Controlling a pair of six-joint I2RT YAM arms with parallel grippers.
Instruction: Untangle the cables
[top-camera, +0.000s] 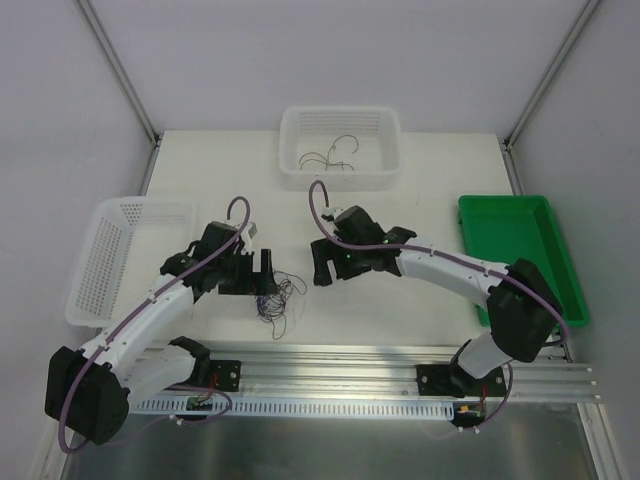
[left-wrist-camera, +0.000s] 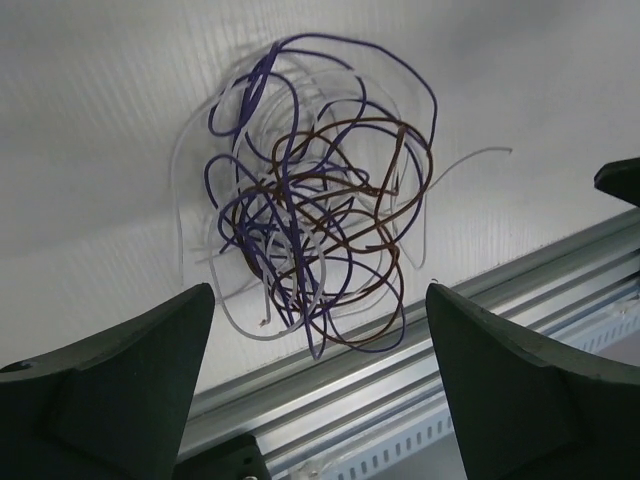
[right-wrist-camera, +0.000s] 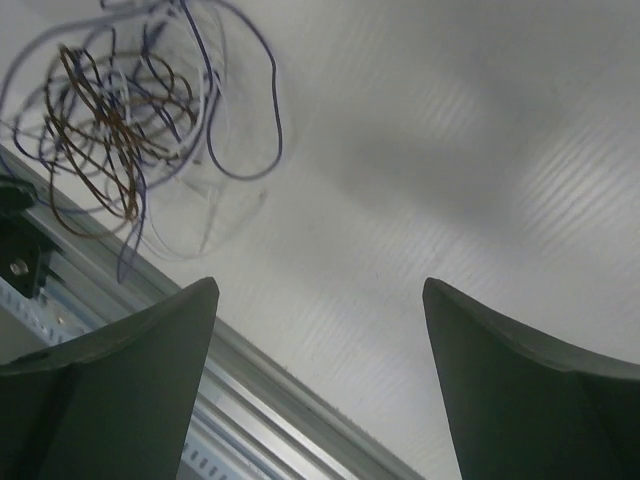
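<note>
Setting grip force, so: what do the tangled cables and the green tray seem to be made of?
The cables look like thin wire in smooth, plastic-looking insulation, purple, brown and white; they hold springy loops. The green tray is probably rigid moulded plastic: even colour, raised rim.

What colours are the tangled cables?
The cables are purple, brown and white; clearest in the left wrist view.

White table (top-camera: 410, 318), pale grey walls (top-camera: 300, 50)
</note>
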